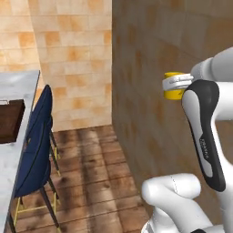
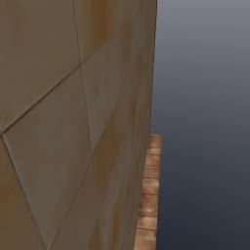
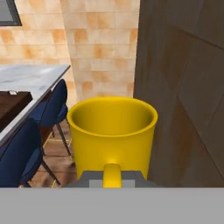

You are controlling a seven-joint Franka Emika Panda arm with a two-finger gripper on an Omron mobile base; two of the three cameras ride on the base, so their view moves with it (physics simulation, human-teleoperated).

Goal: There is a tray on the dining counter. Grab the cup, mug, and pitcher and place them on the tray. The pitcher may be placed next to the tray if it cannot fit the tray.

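Your hand (image 1: 176,87) pinches the yellow mug (image 1: 173,86) upright in the air beside the brown wall (image 1: 150,68); the tray (image 1: 10,119) sits on the dining counter at nine o'clock.

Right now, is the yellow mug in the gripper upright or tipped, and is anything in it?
Upright and empty. In the hand view the mug has its open rim level at the top, and its yellow inside is bare. The left base view shows it held off the floor.

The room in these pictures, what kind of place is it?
Most likely a kitchen's dining area. A marble dining counter carries a dark wooden tray, blue chairs stand along it, and the wall is tiled. The end effector holds a yellow mug.
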